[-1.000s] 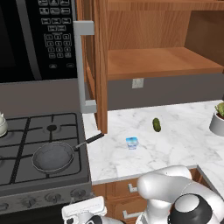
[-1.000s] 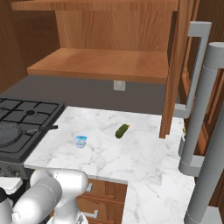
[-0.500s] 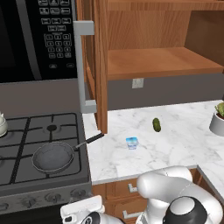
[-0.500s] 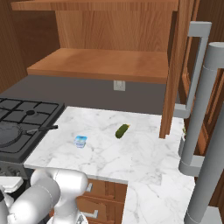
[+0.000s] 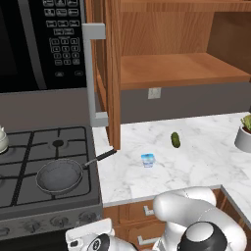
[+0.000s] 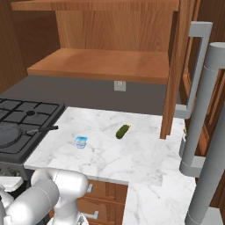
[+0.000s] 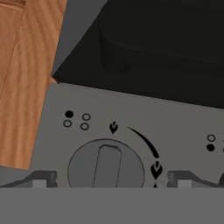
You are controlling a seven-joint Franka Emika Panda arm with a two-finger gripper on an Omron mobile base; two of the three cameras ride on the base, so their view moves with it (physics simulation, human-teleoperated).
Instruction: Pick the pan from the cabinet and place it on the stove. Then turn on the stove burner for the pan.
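Hand view: stove knob [image 7: 106, 164] at 6 o'clock between the spread fingers [image 7: 41, 179], flame marks above. Base views: pan [image 5: 60, 175] on stove [image 5: 29, 162], handle toward 2 o'clock over marble counter [image 5: 196, 157] w/ pickle [image 5: 175, 139], small cup [image 5: 148, 160]; cabinet [image 5: 176, 68] open.

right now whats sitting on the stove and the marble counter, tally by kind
pan: 1
white kettle: 1
pickle: 1
small blue-topped cup: 1
potted plant: 1
total: 5
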